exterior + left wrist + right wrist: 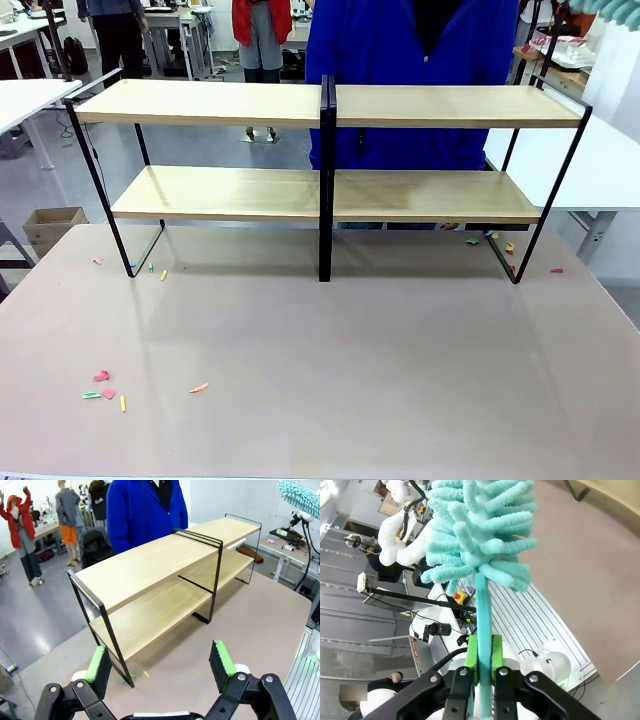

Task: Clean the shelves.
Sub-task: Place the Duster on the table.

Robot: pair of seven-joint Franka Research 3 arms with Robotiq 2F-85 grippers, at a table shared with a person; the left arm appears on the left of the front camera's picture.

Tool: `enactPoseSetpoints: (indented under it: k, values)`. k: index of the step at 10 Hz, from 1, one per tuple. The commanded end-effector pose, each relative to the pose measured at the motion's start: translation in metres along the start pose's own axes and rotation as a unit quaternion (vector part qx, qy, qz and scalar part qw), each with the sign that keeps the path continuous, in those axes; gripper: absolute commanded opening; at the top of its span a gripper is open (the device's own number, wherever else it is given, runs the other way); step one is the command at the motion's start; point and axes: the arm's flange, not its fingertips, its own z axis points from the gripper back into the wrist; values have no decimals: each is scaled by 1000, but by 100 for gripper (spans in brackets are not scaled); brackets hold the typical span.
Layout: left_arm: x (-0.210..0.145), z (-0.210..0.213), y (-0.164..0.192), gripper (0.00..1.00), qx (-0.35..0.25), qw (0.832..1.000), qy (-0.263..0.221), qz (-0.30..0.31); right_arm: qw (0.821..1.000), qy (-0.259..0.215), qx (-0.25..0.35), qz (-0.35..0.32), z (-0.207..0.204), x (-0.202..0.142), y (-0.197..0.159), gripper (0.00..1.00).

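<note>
The shelves stand along the table's far edge, near half open; right gripper clamps a teal duster, left gripper hovers, fingers apart

Left gripper: sitting at the bottom of the left wrist frame, jaws standing wide apart, nothing between the green pads.
Right gripper: rising from the bottom centre of the right wrist frame, jaws pressing together on the thin handle of a teal duster.
Right gripper pads: touching the handle on both sides, the fluffy head reaching up to the top of the frame.
</note>
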Motion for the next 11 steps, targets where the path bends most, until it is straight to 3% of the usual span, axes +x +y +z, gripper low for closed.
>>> enactPoseSetpoints:
  k: [1,4,5,6,8,9,10,11]
  values:
    - [0,0,0,100,0,1000,4,-2,1000,-2,-8,-9,-3,2,2,12]
    - [0,0,0,100,0,1000,0,0,1000,0,0,0,0,0,0,12]
    - [21,-19,-12,100,-106,994,-6,-2,999,29,29,11,3,3,-1,12]
    - [24,-44,-30,100,-221,975,33,14,996,75,39,16,-25,-4,-12,12]
    - [-17,-81,-64,100,-255,954,114,111,971,219,81,51,-93,-36,-45,12]
    - [-54,-108,-76,100,-306,922,182,152,958,273,79,24,-135,-49,-70,12]
    - [-73,-123,-80,100,-313,907,214,183,957,281,71,-8,-159,-53,-82,12]
    - [-106,-143,-91,100,-306,881,270,238,956,286,57,-30,-194,-55,-99,12]
